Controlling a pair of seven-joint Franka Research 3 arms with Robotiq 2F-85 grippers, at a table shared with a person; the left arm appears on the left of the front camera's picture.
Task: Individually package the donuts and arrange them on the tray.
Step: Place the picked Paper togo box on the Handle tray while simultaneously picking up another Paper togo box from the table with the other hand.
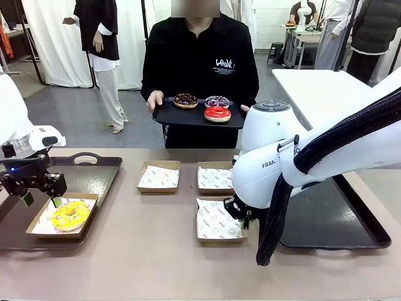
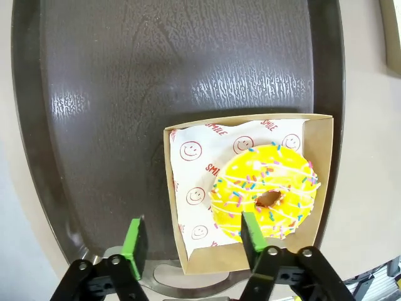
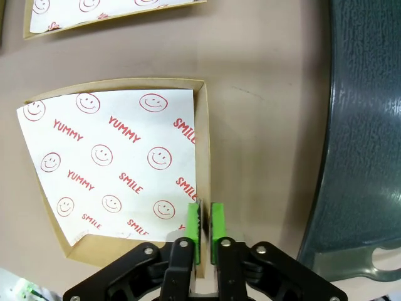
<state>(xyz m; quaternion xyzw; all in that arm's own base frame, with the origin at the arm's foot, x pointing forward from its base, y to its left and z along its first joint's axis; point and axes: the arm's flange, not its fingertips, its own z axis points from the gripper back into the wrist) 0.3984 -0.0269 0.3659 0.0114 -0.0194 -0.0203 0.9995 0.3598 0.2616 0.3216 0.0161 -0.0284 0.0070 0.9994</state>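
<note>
Donut: yellow-iced ring donut (image 2: pixel 266 194) in shallow brown cardboard box (image 2: pixel 322 175).
Left claw (image 2: pixel 193 244): spread, above donut's edge.
Right claw (image 3: pixel 205 222): pinching empty paper-lined box (image 3: pixel 202 138) wall, well right of donut.

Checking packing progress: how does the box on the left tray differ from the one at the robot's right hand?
The filled box holds the yellow donut; the empty box holds only printed paper. The filled box sits on the left tray, the empty box on the table. The left hand stands open at the filled box; the right hand pinches the empty box's wall. Both are shallow brown cardboard with smiley paper.
</note>
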